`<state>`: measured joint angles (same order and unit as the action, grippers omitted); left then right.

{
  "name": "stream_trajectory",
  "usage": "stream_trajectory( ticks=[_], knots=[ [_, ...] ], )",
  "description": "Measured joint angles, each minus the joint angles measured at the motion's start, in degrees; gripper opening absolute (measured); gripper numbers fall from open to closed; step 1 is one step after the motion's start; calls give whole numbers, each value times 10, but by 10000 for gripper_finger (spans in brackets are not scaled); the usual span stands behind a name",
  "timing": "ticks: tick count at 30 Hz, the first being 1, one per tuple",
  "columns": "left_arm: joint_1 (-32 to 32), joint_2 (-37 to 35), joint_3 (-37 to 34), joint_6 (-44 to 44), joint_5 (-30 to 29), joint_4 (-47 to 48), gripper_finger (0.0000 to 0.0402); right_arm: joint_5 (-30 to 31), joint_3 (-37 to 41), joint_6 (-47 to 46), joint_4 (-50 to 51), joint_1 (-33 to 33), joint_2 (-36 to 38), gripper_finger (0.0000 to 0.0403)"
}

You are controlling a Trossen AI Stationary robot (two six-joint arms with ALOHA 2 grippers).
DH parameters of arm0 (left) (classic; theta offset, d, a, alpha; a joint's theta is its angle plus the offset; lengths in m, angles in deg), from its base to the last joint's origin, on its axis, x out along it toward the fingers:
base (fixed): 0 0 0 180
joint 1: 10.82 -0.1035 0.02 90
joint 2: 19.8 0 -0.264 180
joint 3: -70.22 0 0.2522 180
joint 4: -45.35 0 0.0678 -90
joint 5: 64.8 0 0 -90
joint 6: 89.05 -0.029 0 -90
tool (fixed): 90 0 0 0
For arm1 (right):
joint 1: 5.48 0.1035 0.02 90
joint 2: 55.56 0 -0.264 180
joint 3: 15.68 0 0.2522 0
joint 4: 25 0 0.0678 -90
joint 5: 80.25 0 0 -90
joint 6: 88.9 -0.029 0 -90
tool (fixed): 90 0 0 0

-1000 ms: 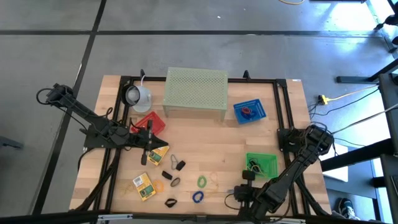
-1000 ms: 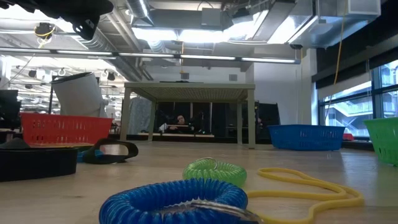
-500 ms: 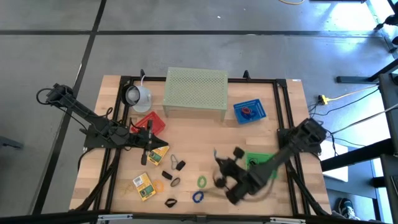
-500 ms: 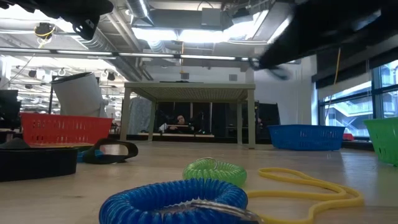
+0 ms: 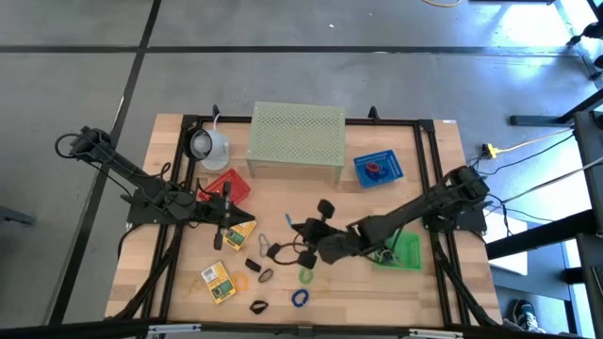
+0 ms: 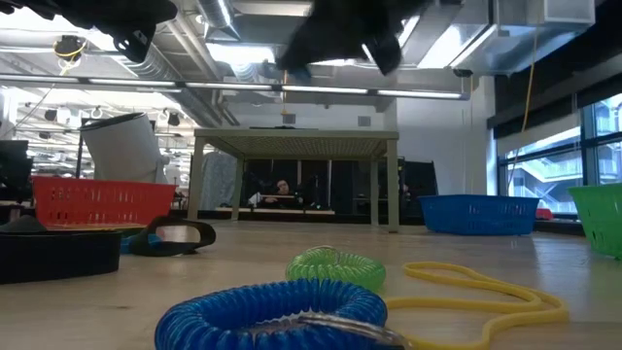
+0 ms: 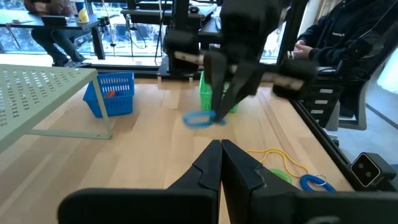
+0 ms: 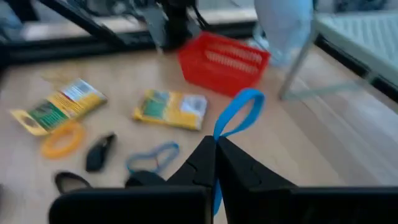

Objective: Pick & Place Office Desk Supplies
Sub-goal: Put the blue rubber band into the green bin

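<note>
From above, my right end effector [image 5: 303, 235] hangs over the middle of the tabletop [image 5: 311, 202], clenched on a thin blue loop [image 8: 238, 113] that stands up from between its fingers in the right wrist view. I judge the coming move to be a carry to the green basket, which sits toward 3 o'clock from the end effector, close by, under the arm. The right arm stretches low across the tabletop from its base at 3 o'clock, reaching toward 9 o'clock, so it would have to swing back. The loop's long axis runs roughly along the fingers. The remaining supplies lie below and toward 6 to 8 o'clock: a green coil [image 5: 306, 275], a blue coil [image 5: 300, 298], black clips [image 5: 273, 250] and yellow packets [image 5: 218, 281]. My left end effector [image 5: 226, 221] waits clenched and empty at 9 o'clock beside the red basket [image 5: 226, 185].
</note>
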<state>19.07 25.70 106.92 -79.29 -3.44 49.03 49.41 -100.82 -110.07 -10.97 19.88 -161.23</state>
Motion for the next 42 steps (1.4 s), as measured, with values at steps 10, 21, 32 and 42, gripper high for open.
stream_trajectory(
  ticks=[10,21,32,42],
  knots=[
    [0,0,0,0,0,0,4,-1,29,53,-18,-2,87,10],
    [0,0,0,0,0,0,4,20,112,55,-123,21,139,10],
    [0,0,0,0,0,0,4,59,113,4,17,104,207,10],
    [0,0,0,0,0,0,4,29,112,-319,331,201,306,10]
  ],
)
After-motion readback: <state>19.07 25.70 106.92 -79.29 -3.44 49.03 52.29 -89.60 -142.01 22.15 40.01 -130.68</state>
